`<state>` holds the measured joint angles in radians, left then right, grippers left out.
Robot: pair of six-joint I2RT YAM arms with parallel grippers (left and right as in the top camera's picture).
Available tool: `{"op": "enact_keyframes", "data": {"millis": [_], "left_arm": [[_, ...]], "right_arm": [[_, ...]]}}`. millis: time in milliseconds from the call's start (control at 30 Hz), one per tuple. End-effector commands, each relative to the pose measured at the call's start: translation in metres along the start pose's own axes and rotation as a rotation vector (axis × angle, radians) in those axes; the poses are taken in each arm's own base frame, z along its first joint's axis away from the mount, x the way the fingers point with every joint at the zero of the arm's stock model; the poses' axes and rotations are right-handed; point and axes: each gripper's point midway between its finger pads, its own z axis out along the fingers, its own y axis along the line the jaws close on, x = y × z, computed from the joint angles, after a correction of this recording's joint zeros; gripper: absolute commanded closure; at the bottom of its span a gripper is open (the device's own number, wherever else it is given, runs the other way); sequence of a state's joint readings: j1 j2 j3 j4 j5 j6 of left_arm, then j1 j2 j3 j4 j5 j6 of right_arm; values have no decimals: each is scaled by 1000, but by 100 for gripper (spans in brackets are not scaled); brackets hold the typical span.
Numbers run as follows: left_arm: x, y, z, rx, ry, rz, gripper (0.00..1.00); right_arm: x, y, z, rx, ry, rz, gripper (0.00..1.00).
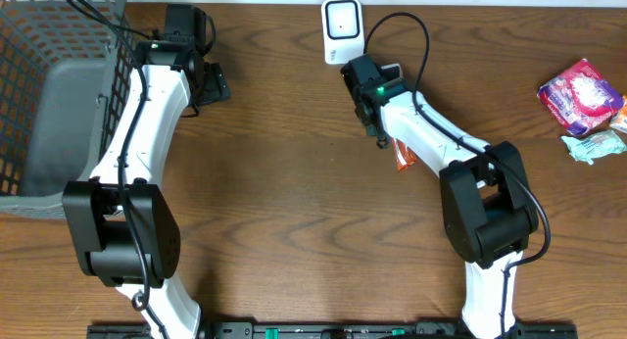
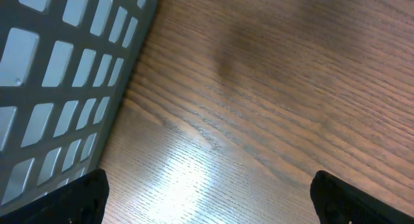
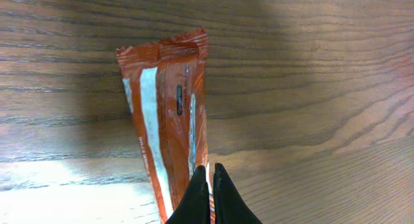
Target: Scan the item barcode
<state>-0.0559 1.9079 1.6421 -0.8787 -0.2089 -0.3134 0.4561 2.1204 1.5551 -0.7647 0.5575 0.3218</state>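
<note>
Scanning task, early-to-middle stage. The right claw (image 3: pixel 210 195) is closing fully on the near end of an orange packet (image 3: pixel 171 114), and the rest of the packet is stretching straight ahead of the fingertips. Whether the packet is hanging clear of the bench (image 1: pixel 294 202) or resting on it cannot be told from the wrist view. The grasp is therefore judged done, while the scan itself is judged not yet done. In the overhead view the white scanner (image 1: pixel 341 30) is standing just beyond the right claw. The packet is trailing on the opposite side of that claw, toward its own arm, so it is not yet facing the scanner. The upward face of the packet is showing only a back seam and a small dark mark, and no barcode is legible there. Turning the packet and presenting it to the scanner are probably remaining. The left claw (image 2: pixel 213 201) is hanging wide open and holding nothing, with a grey basket (image 2: pixel 58 75) just to its side and bare bench beneath it. Further snacks (image 1: pixel 580 94) are lying well apart from both claws, untouched.
</note>
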Motion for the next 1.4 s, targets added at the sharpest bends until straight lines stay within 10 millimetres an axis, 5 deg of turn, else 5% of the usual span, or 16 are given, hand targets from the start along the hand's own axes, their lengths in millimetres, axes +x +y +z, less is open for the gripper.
{"op": "enact_keyframes", "data": {"millis": [0, 167, 233, 467, 700, 1033, 1367], "left_arm": [[1, 3, -1, -10, 0, 3, 1], [1, 2, -1, -10, 0, 3, 1], [1, 2, -1, -10, 0, 3, 1], [1, 2, -1, -10, 0, 3, 1], [1, 2, -1, -10, 0, 3, 1], [1, 3, -1, -10, 0, 3, 1], [1, 2, -1, -10, 0, 3, 1]], "right_arm": [[5, 16, -3, -23, 4, -8, 99], [-10, 22, -21, -127, 4, 21, 96], [-20, 20, -31, -170, -5, 45, 71], [-46, 0, -51, -340, -7, 113, 43], [-41, -20, -33, -650, 73, 112, 6], [-21, -44, -8, -753, 115, 133, 1], [-5, -27, 8, -809, 107, 140, 1]]}}
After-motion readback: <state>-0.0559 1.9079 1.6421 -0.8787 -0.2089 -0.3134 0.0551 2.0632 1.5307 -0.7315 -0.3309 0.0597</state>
